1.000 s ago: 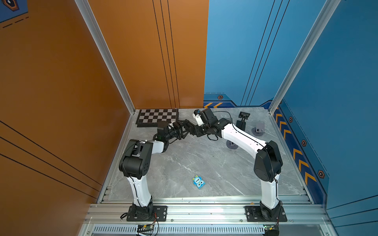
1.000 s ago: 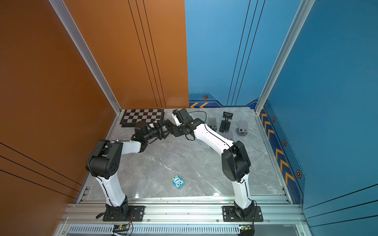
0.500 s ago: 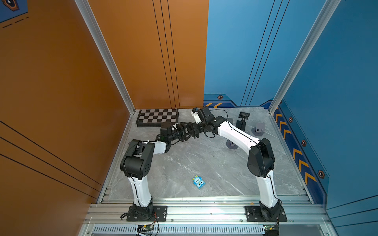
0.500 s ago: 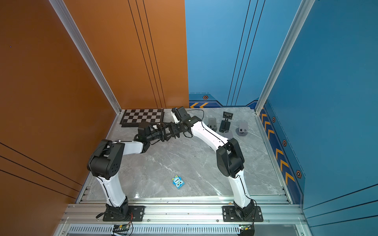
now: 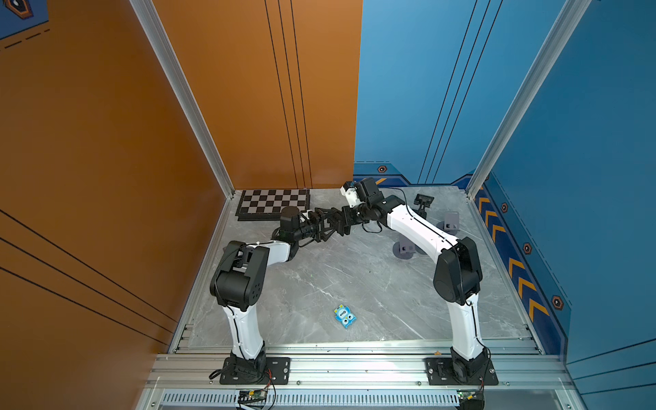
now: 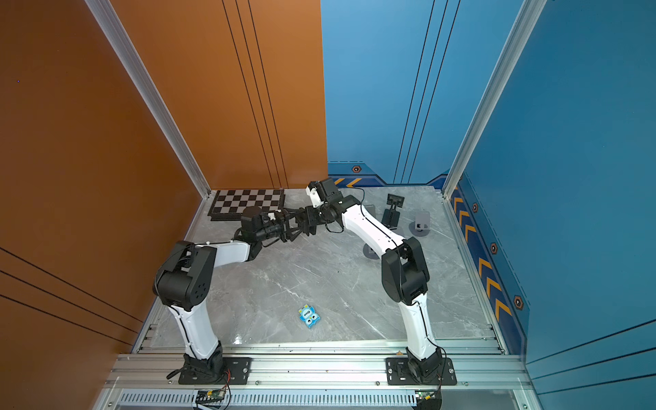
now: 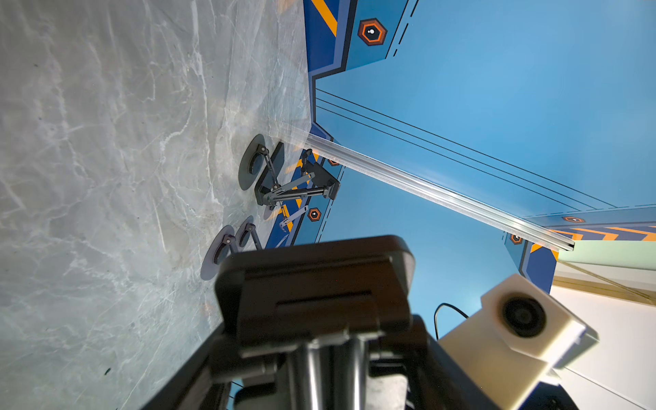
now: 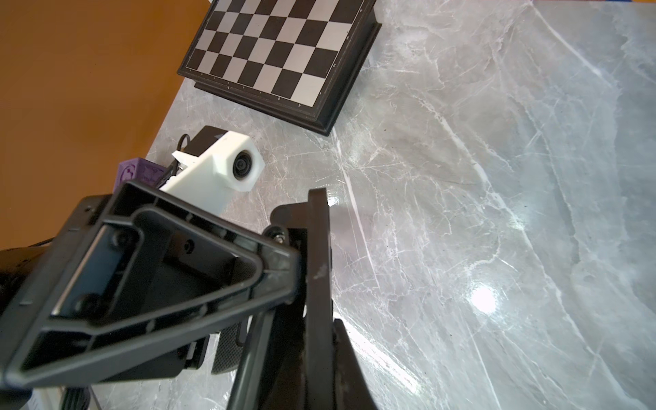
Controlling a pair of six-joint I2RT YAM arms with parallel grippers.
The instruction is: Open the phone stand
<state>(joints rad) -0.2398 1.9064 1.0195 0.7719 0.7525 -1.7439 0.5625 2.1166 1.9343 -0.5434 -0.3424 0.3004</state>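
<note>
Your left jaws clamp wide across the phone stand [image 7: 312,294], right jaws pinch shut on its thin plate [image 8: 317,255]: likely light, stiff plastic, so lever gently there

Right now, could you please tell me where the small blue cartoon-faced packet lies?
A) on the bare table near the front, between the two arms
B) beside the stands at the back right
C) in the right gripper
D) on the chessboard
A: the blue packet lies flat on the grey table, alone near the front edge.
</note>
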